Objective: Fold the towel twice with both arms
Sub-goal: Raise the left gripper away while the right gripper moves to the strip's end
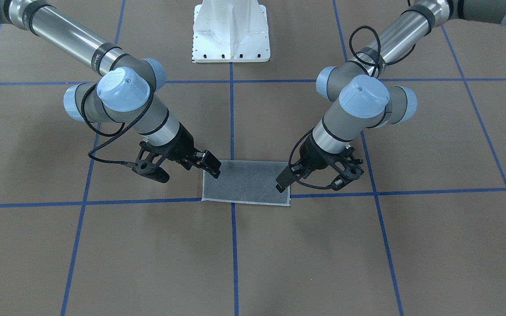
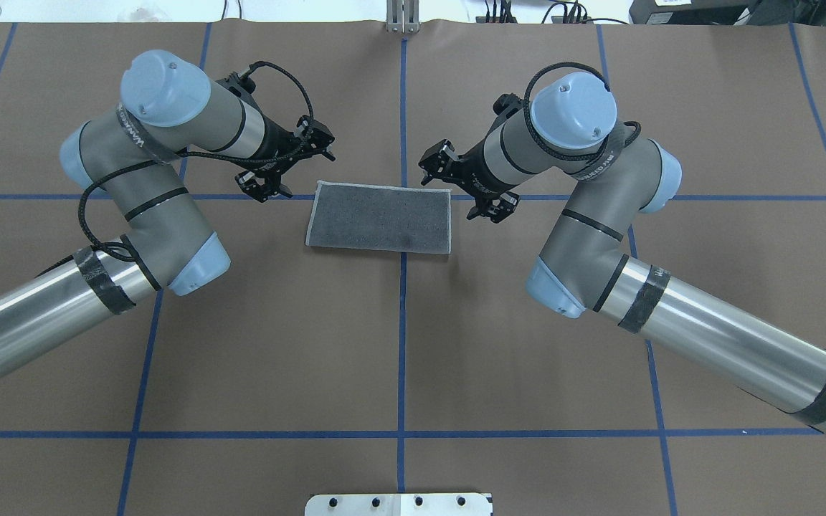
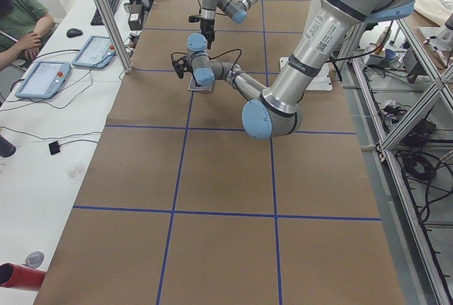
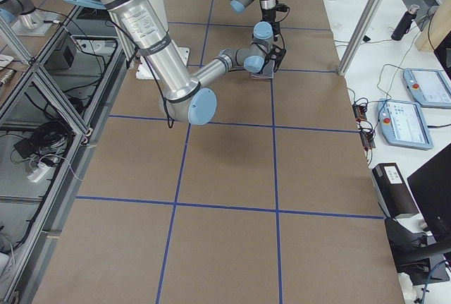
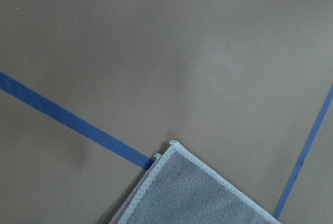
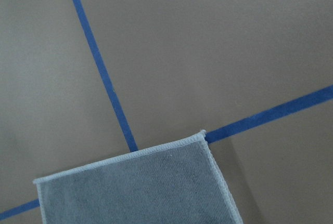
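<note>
The towel (image 2: 379, 217) was seen lying flat on the brown table cover (image 2: 277, 358), grey face up, as a rectangle. It was set straight out in front of the white pedestal (image 1: 231, 35) and well apart from it. Its long sides were laid across the blue tape line (image 2: 402, 322) that ran out from the pedestal. At one corner, in the left wrist view, a second hemmed layer was shown just under the top one.

The left gripper (image 1: 313, 177) was held at the towel's short end on the robot's left of the pedestal, fingers spread wide and nothing gripped. The right gripper (image 1: 182, 169) was held likewise at the opposite short end, also spread wide. One finger of each was placed over a towel corner on the side farthest from the pedestal — no cloth was touched.
</note>
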